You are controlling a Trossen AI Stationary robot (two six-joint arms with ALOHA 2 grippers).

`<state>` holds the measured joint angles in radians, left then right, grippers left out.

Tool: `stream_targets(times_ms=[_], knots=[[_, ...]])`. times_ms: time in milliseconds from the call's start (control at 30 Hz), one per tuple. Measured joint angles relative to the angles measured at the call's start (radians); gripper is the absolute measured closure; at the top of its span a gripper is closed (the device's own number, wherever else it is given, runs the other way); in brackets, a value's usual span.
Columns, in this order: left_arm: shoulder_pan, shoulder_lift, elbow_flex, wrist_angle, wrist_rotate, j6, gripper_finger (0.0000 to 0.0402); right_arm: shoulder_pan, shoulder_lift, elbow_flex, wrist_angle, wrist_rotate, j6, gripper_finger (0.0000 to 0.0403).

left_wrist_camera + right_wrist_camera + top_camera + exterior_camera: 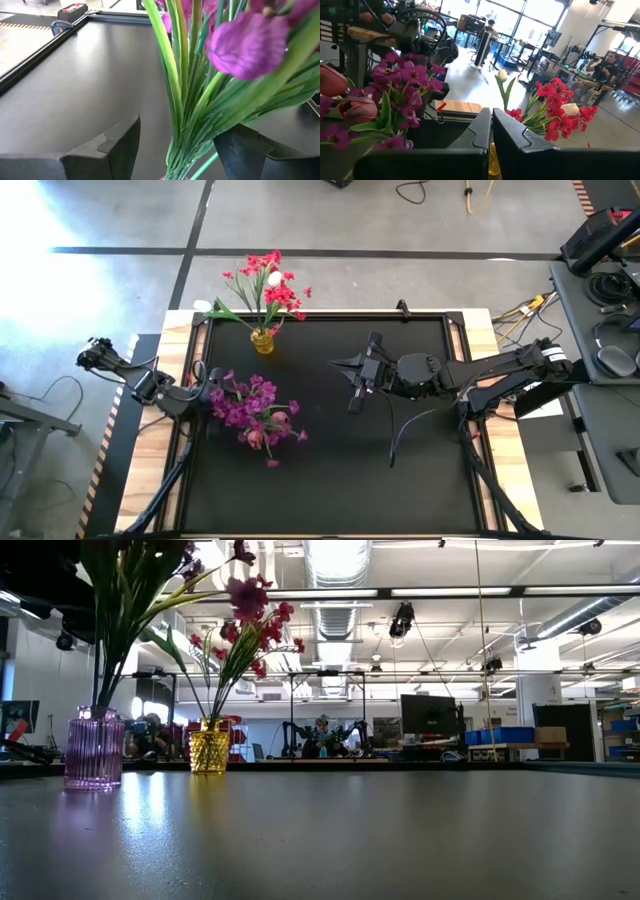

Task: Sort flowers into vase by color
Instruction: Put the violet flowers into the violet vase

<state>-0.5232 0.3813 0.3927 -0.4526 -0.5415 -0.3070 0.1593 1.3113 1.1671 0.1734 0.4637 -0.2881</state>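
The left gripper (175, 150) sits at the purple bouquet (250, 408) on the left side of the black table mat (330, 470), its fingers spread with the bunched green stems (187, 100) between them and not visibly touching either pad. The stems already stand in the purple ribbed vase (93, 748), so the step in hand looks like letting go and leaving. To do it well, the gripper should keep its jaws wide and back straight out along its own line, clear of the leaves, so nothing snags and tips the vase.

The red blooms (272, 285) with a white bud (274, 279) stand in the yellow vase (263, 340) near the mat's far edge, well apart from the purple bunch. The right gripper (490, 131) waits at mid-table, fingers pressed together, holding nothing.

Hard to judge — from above, the purple vase is buried under its own flowers, and a couple of pinkish tulip-like buds (258, 435) sit among the purple, so the colour sort may not be clean. The left wrist view cuts off the vase mouth, so how deep the stems sit cannot be told.
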Motion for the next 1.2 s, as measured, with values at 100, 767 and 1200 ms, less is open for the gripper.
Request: stream_targets(times_ms=[100, 767, 1200], knots=[[0.000, -0.006, 0.000, -0.001, 0.008, -0.008, 0.0178, 0.000, 0.000, 0.000, -0.002, 0.000, 0.000, 0.0392], [-0.001, -0.052, 0.102, -0.089, 0.092, -0.017, 0.0178, 0.000, 0.000, 0.000, -0.004, 0.000, 0.000, 0.0392], [-0.002, -0.082, 0.273, -0.286, 0.216, -0.036, 0.0178, 0.000, 0.000, 0.000, -0.004, -0.001, 0.000, 0.0392]])
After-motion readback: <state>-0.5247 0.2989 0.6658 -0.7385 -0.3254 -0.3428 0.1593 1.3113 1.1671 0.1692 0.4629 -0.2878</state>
